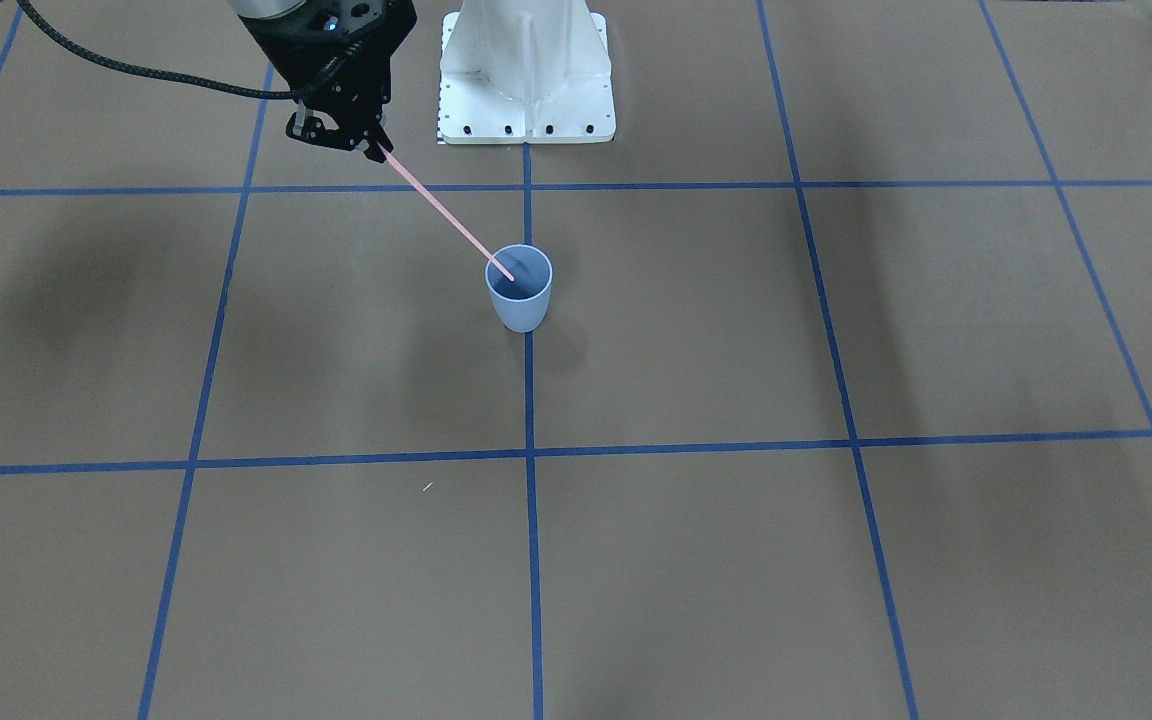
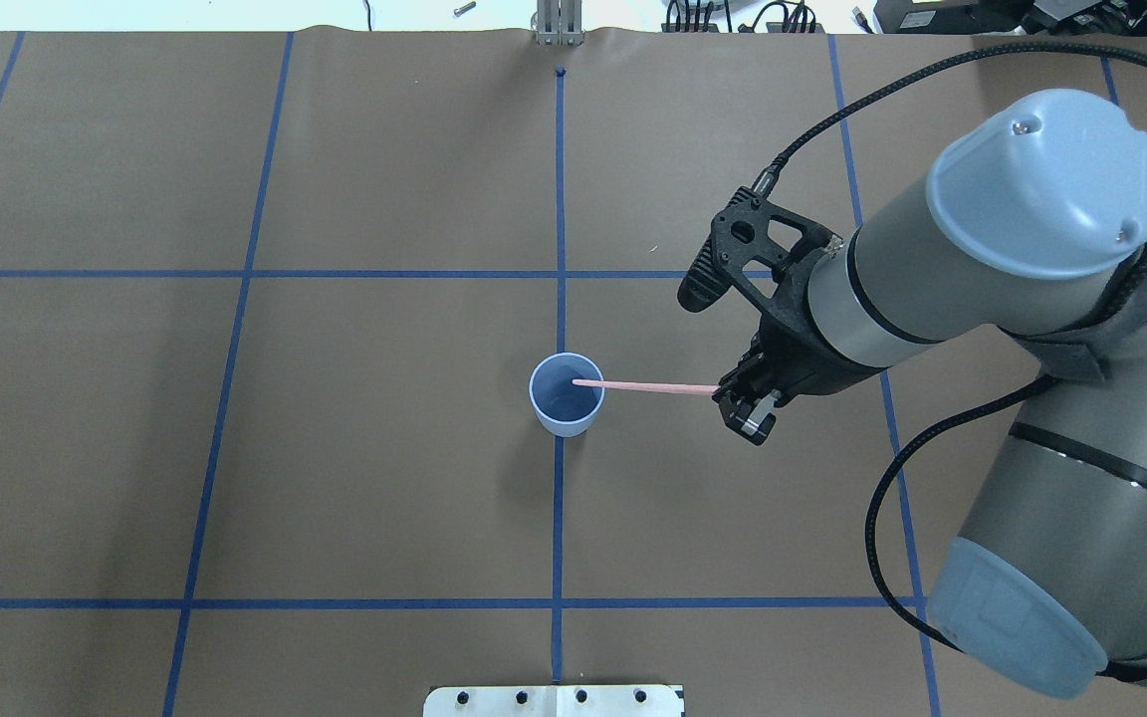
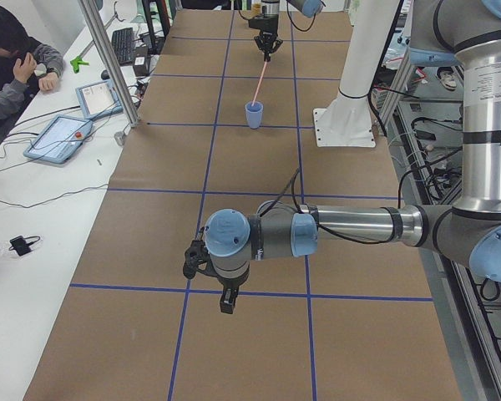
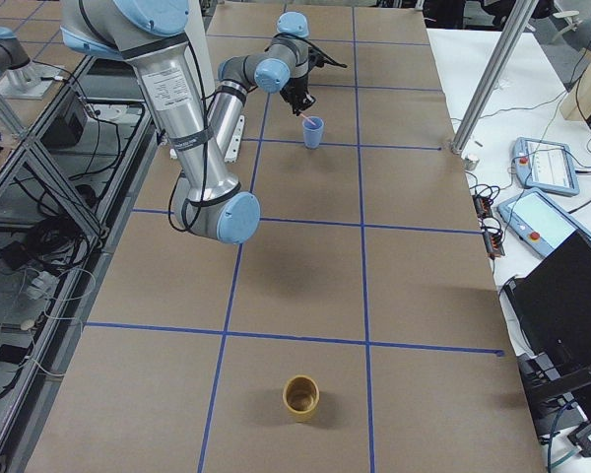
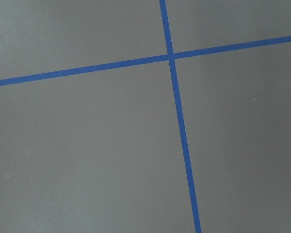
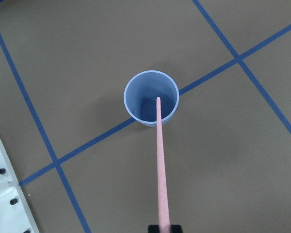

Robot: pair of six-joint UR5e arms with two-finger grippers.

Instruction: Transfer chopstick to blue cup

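The pale blue cup stands upright on a tape line at the table's middle; it also shows in the overhead view and the right wrist view. My right gripper is shut on the upper end of the salmon-pink chopstick, which slants down with its lower tip in the cup's mouth. My left gripper hangs over bare table far from the cup. It shows only in the exterior left view, so I cannot tell whether it is open or shut.
The white robot base plate sits behind the cup. A tan cup stands far off toward the table's right end. A seated person and tablets are on a side table.
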